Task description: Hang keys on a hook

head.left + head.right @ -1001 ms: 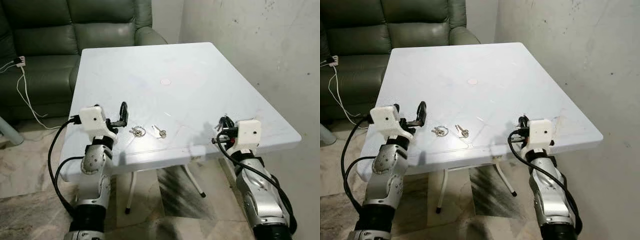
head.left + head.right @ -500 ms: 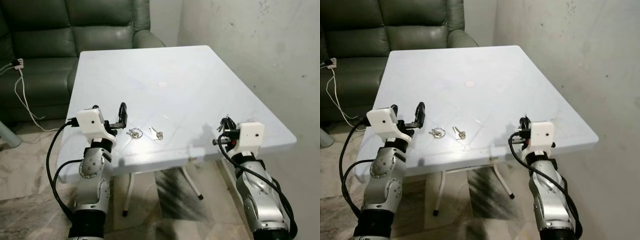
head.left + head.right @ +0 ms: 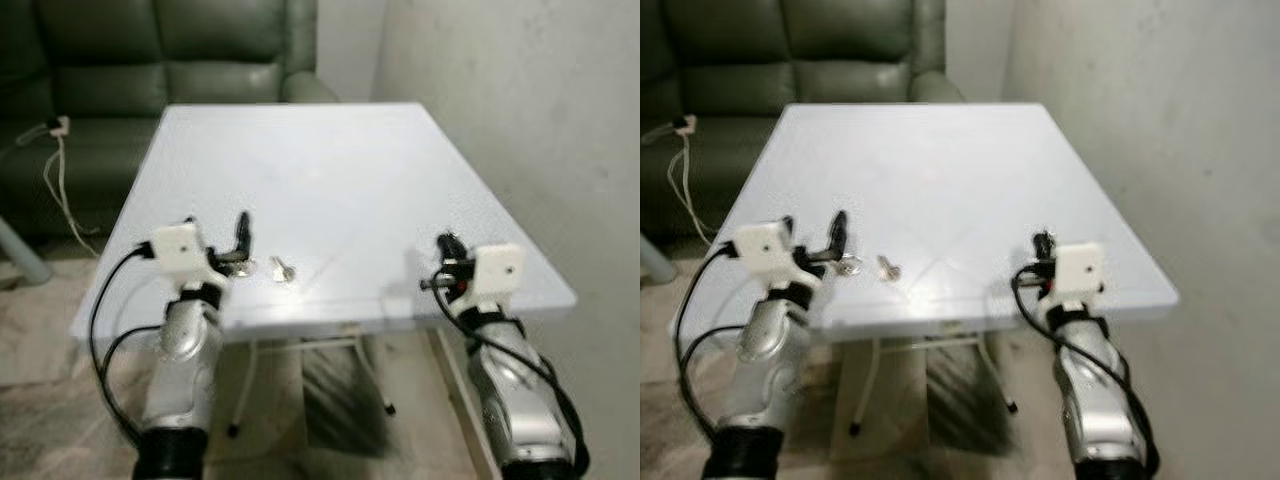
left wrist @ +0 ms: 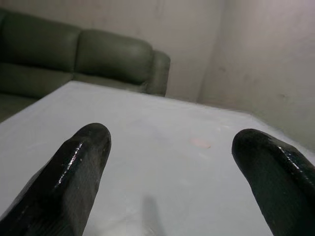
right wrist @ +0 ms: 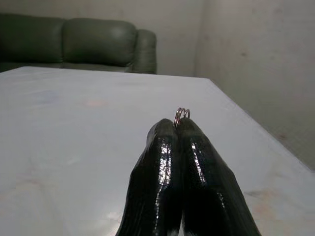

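On the white table, a small key lies near the front edge. A second key on a ring lies just left of it, partly behind my left gripper. The left gripper hovers over the table's front left, and in the left wrist view its fingers stand wide apart with nothing between them. My right gripper is over the front right corner. It is shut on a metal key ring, which pokes out past the fingertips.
A dark green sofa stands behind the table, with a white cable trailing from it on the left. A bare wall runs close along the table's right side. Tiled floor and the table's legs show below.
The whole picture has shifted and blurred, so the camera is moving. My left gripper now stands closer to the ringed key on the table. The right gripper still holds its ring.
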### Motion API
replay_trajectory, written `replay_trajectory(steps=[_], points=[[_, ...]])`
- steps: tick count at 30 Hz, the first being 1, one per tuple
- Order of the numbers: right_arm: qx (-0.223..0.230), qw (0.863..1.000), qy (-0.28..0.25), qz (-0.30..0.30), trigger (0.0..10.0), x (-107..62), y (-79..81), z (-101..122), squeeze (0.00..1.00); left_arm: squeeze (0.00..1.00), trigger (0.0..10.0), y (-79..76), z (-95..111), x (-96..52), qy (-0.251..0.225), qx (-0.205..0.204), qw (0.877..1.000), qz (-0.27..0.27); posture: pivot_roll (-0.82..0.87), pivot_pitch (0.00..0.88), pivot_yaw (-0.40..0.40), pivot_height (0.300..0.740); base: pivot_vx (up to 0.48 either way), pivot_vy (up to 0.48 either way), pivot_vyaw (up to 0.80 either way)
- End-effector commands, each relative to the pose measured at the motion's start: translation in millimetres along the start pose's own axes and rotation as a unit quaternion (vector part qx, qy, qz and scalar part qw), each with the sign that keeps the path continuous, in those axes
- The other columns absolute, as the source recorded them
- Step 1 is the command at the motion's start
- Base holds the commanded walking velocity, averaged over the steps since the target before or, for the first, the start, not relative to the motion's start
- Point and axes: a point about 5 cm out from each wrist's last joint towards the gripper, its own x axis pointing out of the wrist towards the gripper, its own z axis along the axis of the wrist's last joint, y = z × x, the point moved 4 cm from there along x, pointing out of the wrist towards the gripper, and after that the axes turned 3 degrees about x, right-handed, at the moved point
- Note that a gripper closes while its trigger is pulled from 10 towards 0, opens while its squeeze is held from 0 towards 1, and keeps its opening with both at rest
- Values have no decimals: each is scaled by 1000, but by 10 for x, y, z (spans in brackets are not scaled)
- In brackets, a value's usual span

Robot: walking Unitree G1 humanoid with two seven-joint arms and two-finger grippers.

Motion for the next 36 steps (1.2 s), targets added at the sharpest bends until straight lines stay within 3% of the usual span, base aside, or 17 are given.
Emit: replay_trajectory(steps=[1, 5, 22, 29, 36], points=[[-4, 1000, -9, -5, 10000, -7, -59, 63, 0, 0, 10000, -90, 11, 8, -1, -20, 1000, -8, -66, 0, -32, 740, 0, 0, 0], [-5, 1000, -9, -2, 10000, -5, -54, 64, 0, 0, 10000, -104, -2, 5, 2, -10, 1000, -9, -66, 0, -34, 740, 0, 0, 0], [-9, 1000, -9, 3, 10000, -5, -51, 71, 0, 0, 10000, -102, -35, 15, 13, -41, 999, -2, -68, 0, -40, 740, 0, -21, 0], [-9, 1000, -7, 8, 10000, -15, -35, 65, 0, 0, 10000, -102, -44, 3, 16, -45, 999, 1, -67, 0, -45, 740, 0, 387, 0], [-12, 1000, 1, 17, 10000, -35, -27, 36, 0, 0, 10000, -83, -50, -8, 21, -45, 999, 12, -67, 0, -52, 740, 0, 0, 0]])
